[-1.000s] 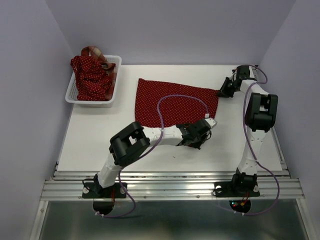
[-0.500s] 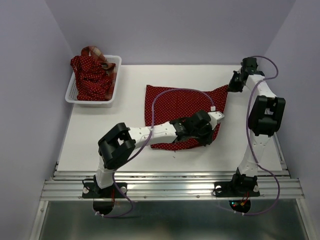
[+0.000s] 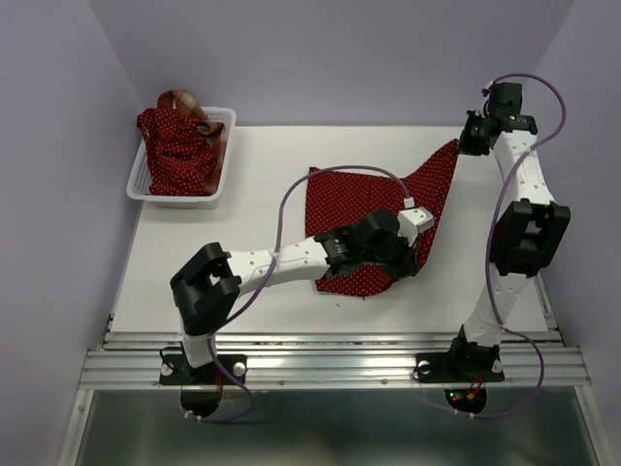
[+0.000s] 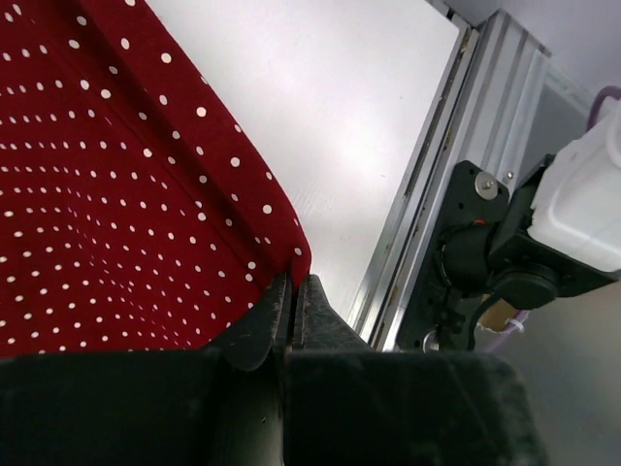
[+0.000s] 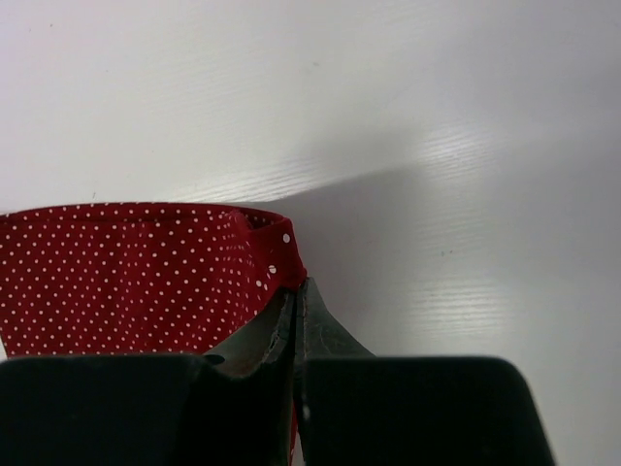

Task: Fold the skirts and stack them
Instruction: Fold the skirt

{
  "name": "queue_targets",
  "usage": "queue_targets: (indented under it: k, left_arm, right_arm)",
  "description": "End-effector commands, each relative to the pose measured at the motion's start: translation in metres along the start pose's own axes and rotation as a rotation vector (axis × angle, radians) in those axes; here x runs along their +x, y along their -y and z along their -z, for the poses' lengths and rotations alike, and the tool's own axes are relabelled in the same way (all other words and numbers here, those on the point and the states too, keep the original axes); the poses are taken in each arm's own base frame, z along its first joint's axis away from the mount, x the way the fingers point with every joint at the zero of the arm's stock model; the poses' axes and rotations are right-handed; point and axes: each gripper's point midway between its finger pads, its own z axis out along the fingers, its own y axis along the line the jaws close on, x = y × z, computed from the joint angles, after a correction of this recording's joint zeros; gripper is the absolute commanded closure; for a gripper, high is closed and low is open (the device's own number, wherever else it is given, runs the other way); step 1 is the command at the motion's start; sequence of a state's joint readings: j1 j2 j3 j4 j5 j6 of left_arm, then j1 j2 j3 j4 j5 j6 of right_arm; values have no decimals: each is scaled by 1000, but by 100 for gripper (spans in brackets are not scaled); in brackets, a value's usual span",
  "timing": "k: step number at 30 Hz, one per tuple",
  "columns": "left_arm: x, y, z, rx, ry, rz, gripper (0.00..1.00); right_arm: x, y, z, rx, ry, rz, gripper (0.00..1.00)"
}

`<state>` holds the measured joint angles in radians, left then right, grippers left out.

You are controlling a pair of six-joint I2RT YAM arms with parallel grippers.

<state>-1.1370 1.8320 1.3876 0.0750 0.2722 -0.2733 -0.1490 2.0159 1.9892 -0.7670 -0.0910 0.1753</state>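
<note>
A dark red dotted skirt (image 3: 369, 199) with tiny white spots lies on the white bench (image 3: 194, 252), a bit to the right of the middle. It is not flat. The left pincer (image 4: 294, 291) is squeezed shut on a corner of the skirt's near edge, and the cloth is lifted off the bench there. The right pincer (image 5: 294, 296) is squeezed shut too, on the far right corner of the same skirt. That corner is pulled up and out toward the back right of the bench, so the cloth makes a point there. The left arm reaches across the skirt from the near left side and hides part of it. The right arm stands tall along the right edge of the bench. At the back left corner sits a white basket (image 3: 225, 160). It holds a second dotted skirt (image 3: 178, 155), all bunched up and spilling over the rim. A checked skirt (image 3: 182, 99) in red and cream peeks out behind it at the top of the heap. The basket is well apart from the skirt that the two pincers hold.
</note>
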Motion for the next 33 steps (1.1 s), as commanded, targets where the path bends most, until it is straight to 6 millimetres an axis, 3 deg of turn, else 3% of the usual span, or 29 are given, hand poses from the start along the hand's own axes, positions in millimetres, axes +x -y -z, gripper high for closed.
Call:
queue_targets:
  k: [1,10,22,33]
  left_arm:
    - [-14,23,29,43,59,23,100]
    - [-3,5,54,-38,102,95,100]
    - [30,-35,86,-105,130,273,100]
    - [54,-56,106,-173,151,371,100]
  right_arm:
    - [-41,-24,32,-42,139,65,99]
    - [-49,-91,42,-81,184,140,99]
    - [-35,-173,19,-99,214,176,99]
    - [-13,-240,-10,-209,232,221,99]
